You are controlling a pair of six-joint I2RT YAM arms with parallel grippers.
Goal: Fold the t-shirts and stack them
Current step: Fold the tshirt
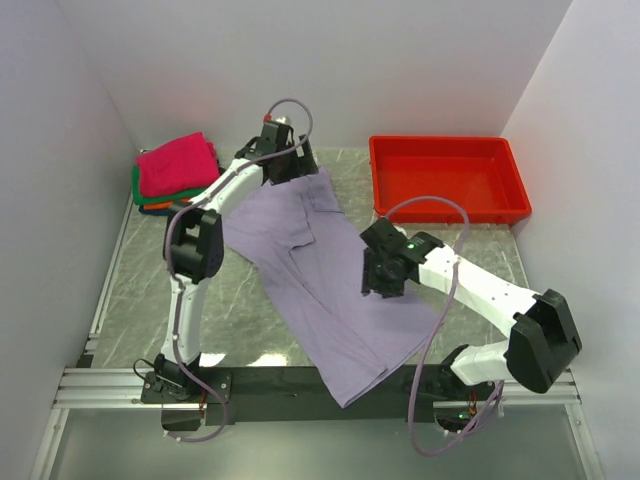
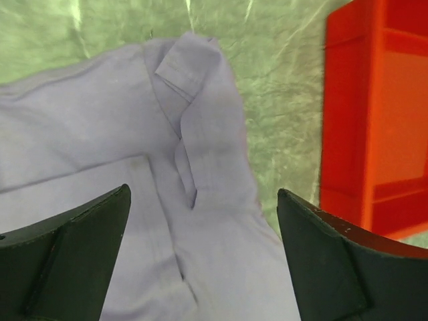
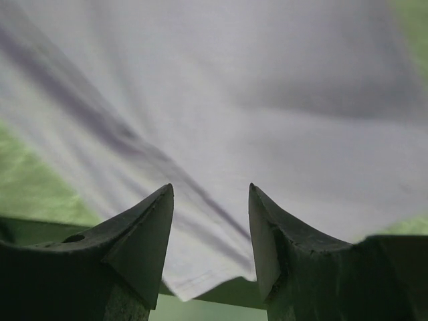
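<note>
Top view: lavender t-shirt (image 1: 320,270), thin soft cloth w/ shallow creases, lies spread flat just left of the red tray (image 1: 440,212), a rigid glossy plastic rectangle w/ raised rim. The shirt runs as a long diagonal strip from level w/ the tray's far side down past its near-left corner, and its hem drapes over the table (image 1: 140,300) edge. The table top is grey-green and marble-patterned. Well left of the tray sits a stack of folded shirts (image 1: 175,170), magenta-pink on top w/ green, orange and dark blue edges below. The left gripper (image 1: 285,158) is over the shirt end nearest the tray's far-left corner. The right gripper (image 1: 383,275) is over the shirt's mid part, below the tray's near-left corner. Left wrist view: left gripper (image 2: 202,200) has dark, wedge-shaped matte fingers spread wide w/ nothing between them. Under it the lavender shirt (image 2: 80,134) shows a sleeve (image 2: 187,67) flipped over w/ a stitched hem, and the tray wall (image 2: 374,114) is at right. Right wrist view: right gripper (image 3: 210,200) has pointed dark fingers apart, clamping nothing. It hangs close above the smooth lavender cloth (image 3: 234,100), which is blurred, w/ soft diagonal folds.
</note>
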